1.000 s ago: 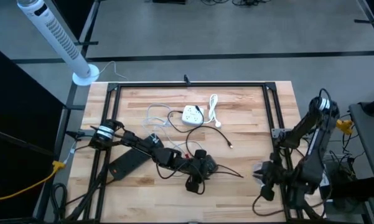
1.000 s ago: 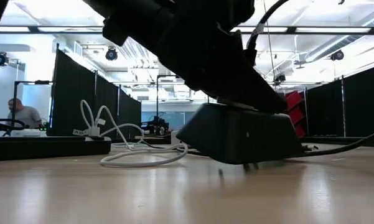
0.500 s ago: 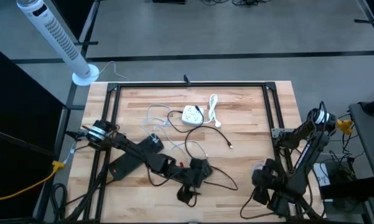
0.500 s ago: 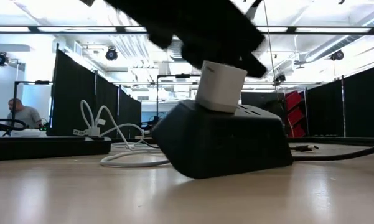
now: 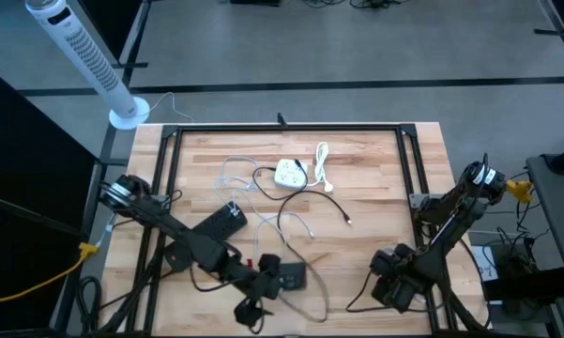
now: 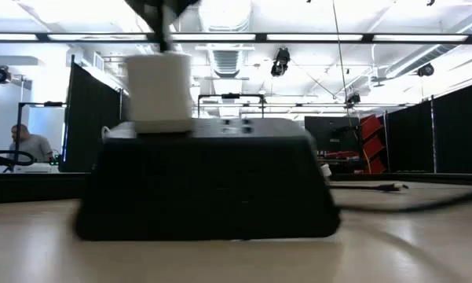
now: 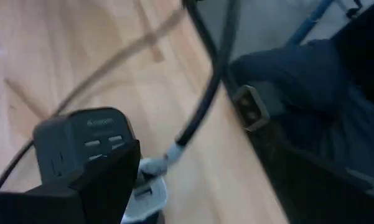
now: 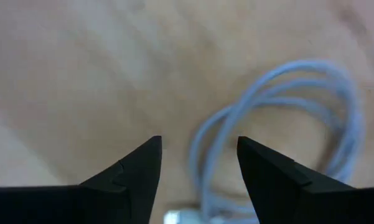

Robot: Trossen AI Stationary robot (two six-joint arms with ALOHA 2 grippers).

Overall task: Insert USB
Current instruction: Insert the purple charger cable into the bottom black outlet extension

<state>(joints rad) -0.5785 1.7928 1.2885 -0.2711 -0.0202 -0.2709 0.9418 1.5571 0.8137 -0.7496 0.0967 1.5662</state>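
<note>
USB plug, white and boxy, stood upright on top of the black charging block in the low view, toward one end of it. The block sat flat on the wooden table, close to the camera. A person sat far off in the room behind. My fingers did not show clearly in that view.

High view: my left gripper hung well above the near edge of the table, just beside the black charging block. A thin black cable trailed from there toward my right gripper, which sat near the table's right front corner. Farther back lay a white power strip with a coiled white cord beside it, and a flat black device rested nearer my left arm. I could not pick out the plug from above.

Left wrist view: the block showed its row of slots. The plug lay just beside my one visible finger. My left fingers were spread wide, and I saw nothing clamped between them. A thick black cable crossed the boards.

Right wrist view: my right gripper hung over bare wood with its fingers apart and empty. A loop of pale white cable lay on the table beyond them.
</note>
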